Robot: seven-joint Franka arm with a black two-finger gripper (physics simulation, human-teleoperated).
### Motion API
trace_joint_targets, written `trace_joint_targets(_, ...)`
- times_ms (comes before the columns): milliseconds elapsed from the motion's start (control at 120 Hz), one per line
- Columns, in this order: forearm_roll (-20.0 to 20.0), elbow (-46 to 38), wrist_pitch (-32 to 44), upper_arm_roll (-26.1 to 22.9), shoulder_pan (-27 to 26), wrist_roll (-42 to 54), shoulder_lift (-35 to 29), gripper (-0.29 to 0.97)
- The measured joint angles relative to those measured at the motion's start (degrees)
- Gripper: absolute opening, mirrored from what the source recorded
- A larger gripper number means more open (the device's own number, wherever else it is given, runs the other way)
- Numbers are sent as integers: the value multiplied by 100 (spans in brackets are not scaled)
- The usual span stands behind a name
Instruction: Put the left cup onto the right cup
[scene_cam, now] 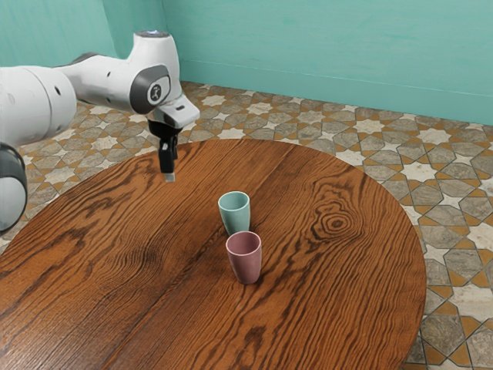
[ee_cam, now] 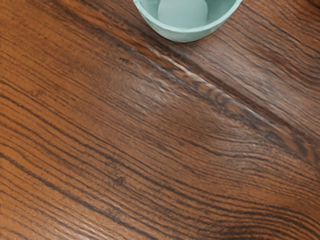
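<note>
Grained round wooden table (scene_cam: 115,308) bears smooth tapered mauve cup (scene_cam: 244,257), teal cup (scene_cam: 233,212); gripper (scene_cam: 169,173) state unclear.

The black tool (scene_cam: 169,176) points straight down over the round wooden counter (scene_cam: 108,301), near its far edge and clear of its surface. Near the counter's middle a teal cup (scene_cam: 233,210) stands upright. Just beside it, toward the near edge, a pink cup (scene_cam: 243,256) also stands upright. Both are well apart from the tool.
</note>
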Motion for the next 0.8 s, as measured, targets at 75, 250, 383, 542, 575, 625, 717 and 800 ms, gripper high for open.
trace_joint_targets(75,-74,200,37,0,-31,2,166,68)
trace_joint_targets(250,-167,646,12,-8,-124,5,442,68)
trace_joint_targets(383,-192,881,-8,-9,-146,9,672,68)
trace_joint_targets(542,-218,1099,15,-10,-187,13,914,68)
trace_joint_targets(575,-221,1150,22,-10,-204,14,966,68)
trace_joint_targets(625,-226,1217,39,-10,-236,16,1028,68)
trace_joint_targets(717,-230,1264,99,-9,-311,19,1101,68)
trace_joint_targets(800,-232,1268,186,-9,-400,24,1139,68)
